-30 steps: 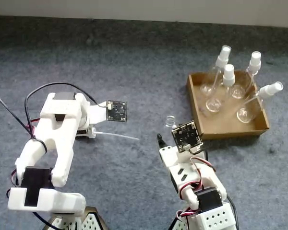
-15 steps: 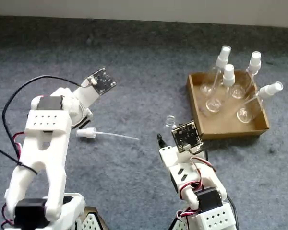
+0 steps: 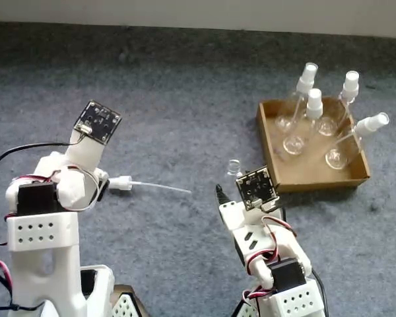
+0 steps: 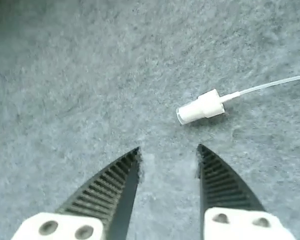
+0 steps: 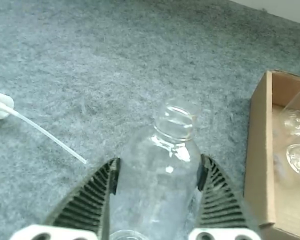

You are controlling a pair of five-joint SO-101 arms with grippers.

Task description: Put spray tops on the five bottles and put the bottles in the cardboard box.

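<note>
From the left wrist, we are looking down at the left gripper (image 4: 168, 149) with its two dark fingers spread apart and nothing between them. A white spray top (image 4: 201, 106) is lying on its side on the grey carpet (image 4: 65, 60), just ahead of the fingertips and a little off to one side, not touching them. Its thin tube (image 4: 270, 85) is trailing away from the gripper.

From the right wrist, we are seeing the right gripper (image 5: 159, 162) pinching a clear bottle (image 5: 176, 122) by its body, one finger on each side. The bottle's open neck is pointing forward, past the fingertips. A cardboard box (image 5: 257, 150) is sitting near, ahead and off to one side.

From above, we are seeing the spray top lying below and ahead of the tip of the left gripper, with its tube pointing toward the right gripper. The box is lying beyond the right gripper, to its right, holding four bottles (image 3: 313, 115) with spray tops already on.
</note>
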